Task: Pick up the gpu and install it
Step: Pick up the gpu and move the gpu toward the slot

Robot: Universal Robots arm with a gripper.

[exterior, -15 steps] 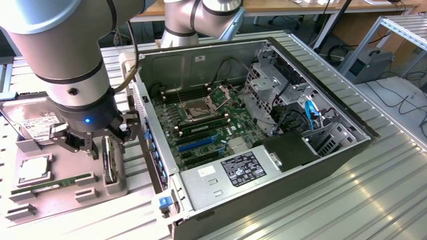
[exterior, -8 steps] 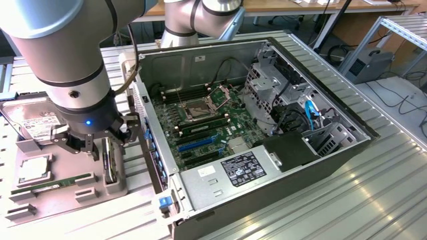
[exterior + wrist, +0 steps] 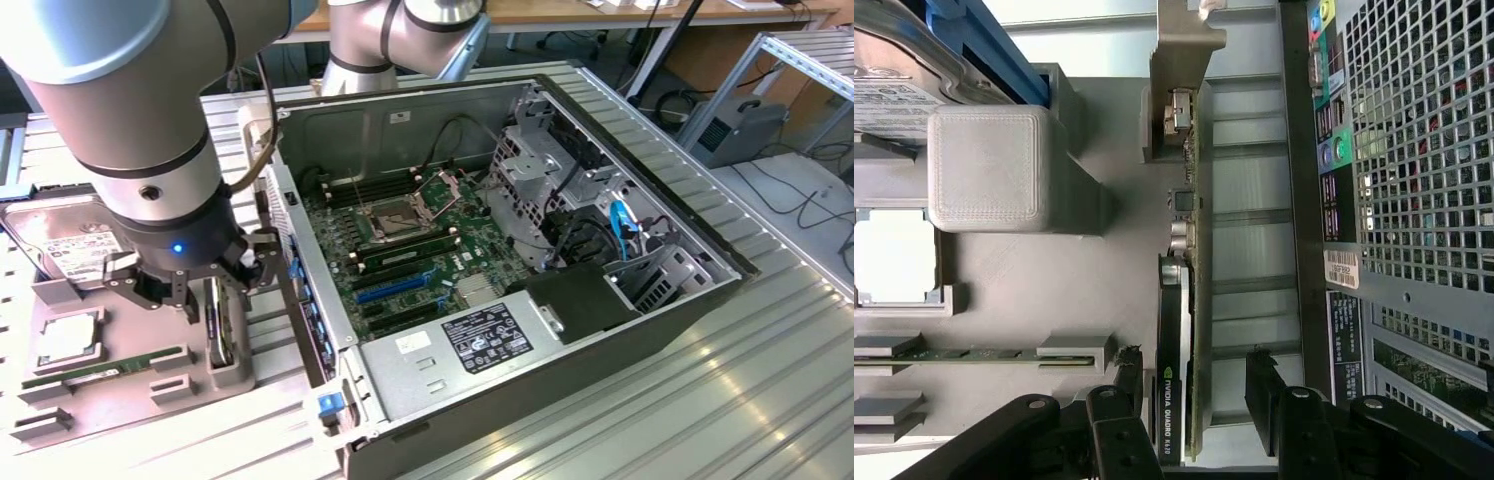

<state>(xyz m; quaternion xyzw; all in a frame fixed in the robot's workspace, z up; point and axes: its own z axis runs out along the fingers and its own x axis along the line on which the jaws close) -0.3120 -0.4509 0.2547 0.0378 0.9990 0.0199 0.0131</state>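
On edge in a slot of the gray holder (image 3: 134,400), just beside the open computer case (image 3: 667,310), the gpu (image 3: 1179,350) stands between the fingers (image 3: 1262,385) of my claw (image 3: 1194,365), which are spread apart, one on each side.

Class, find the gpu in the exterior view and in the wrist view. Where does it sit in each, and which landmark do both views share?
Exterior view: the gpu stands on edge in the grey holder, under the gripper, at the exterior view's left.
Wrist view: the gpu is edge-on between the open gripper's fingers, in the holder's slot.
Shared landmark: the green memory stick lying in the holder.
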